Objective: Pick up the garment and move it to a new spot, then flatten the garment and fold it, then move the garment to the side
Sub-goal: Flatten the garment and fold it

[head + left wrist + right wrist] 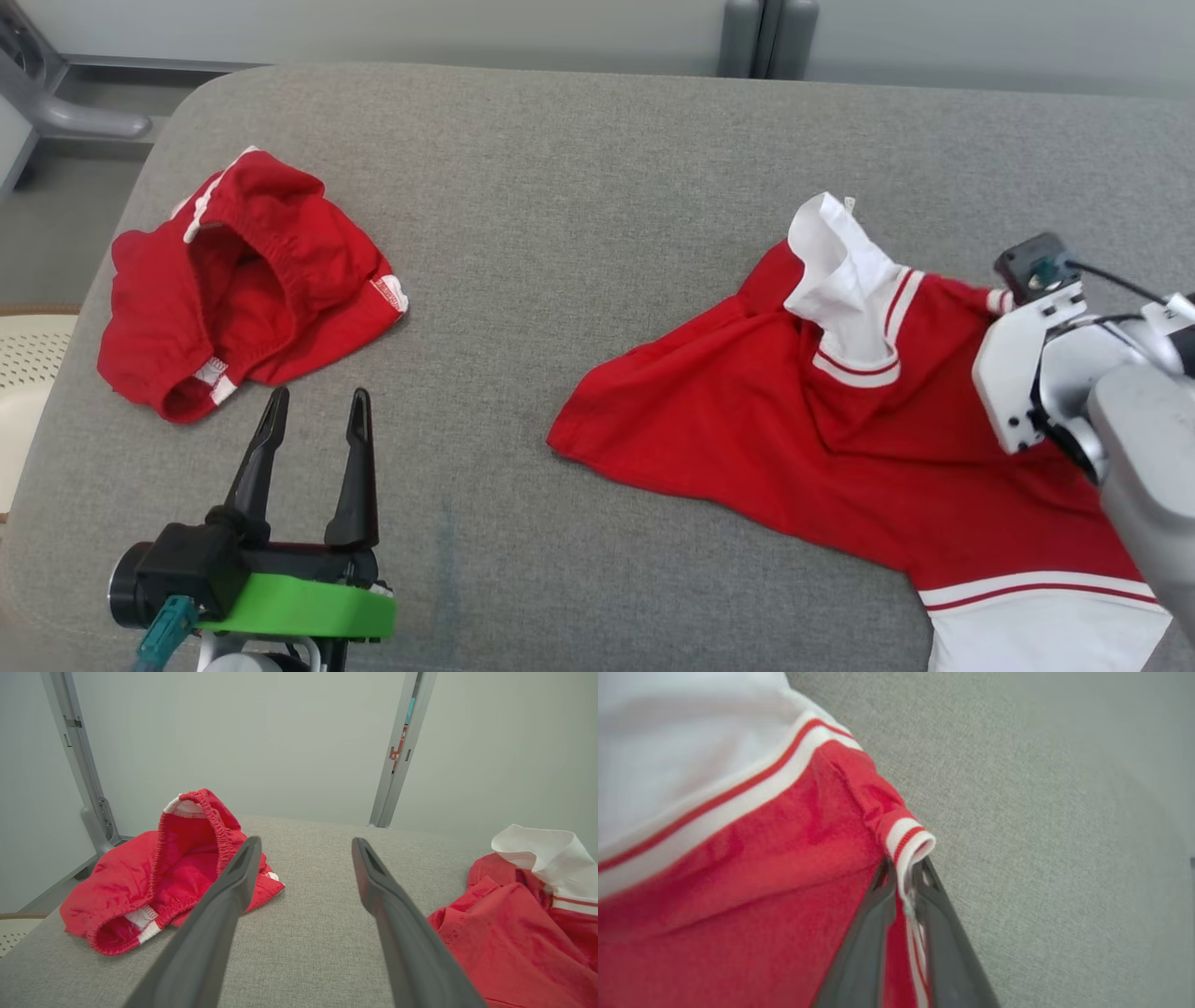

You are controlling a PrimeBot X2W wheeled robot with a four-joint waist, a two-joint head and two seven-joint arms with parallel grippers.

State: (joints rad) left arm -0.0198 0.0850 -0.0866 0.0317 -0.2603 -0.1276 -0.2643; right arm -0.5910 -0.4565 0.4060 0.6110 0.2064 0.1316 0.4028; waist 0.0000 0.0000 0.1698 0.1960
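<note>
Shirt point(794, 439) on table point(560, 187) right side | my right gripper point(903, 875) pinches its collar | my left gripper point(313, 411) wide, empty | bare middle up to shorts point(243, 280)

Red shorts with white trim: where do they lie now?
Head view: the red shorts lie on the left side of the grey fabric surface, just beyond the open left gripper, apart from the red-and-white shirt at right.

Matt red cloth garment point(794, 439) on a rough grey woven fabric tabletop point(560, 187).
</note>
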